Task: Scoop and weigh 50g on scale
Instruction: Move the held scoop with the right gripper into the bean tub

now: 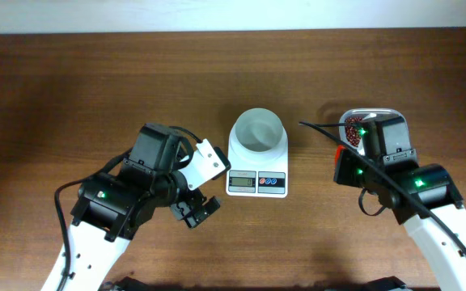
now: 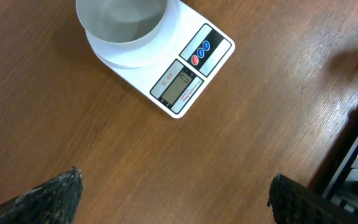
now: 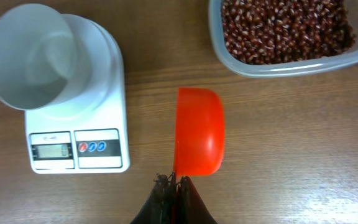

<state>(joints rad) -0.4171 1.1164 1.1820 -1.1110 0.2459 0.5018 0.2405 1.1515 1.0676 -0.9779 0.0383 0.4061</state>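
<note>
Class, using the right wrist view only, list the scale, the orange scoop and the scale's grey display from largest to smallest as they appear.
1. scale, bowl included.
2. orange scoop; probably nearer the camera, so it may look bigger than it is, yet the scale plainly looks larger.
3. grey display, clearly smallest.

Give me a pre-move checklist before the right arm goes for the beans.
1. Grip: right gripper shut on orange scoop: ok.
2. Scoop above the beans in the clear tub: not ok, it is over bare table, short of the tub.
3. Target: white bowl sits on the scale, empty: ok.
4. Zeroed: display reads 0: ok.
5. Other arm: left gripper open, holding nothing, off the scale: ok.
</note>
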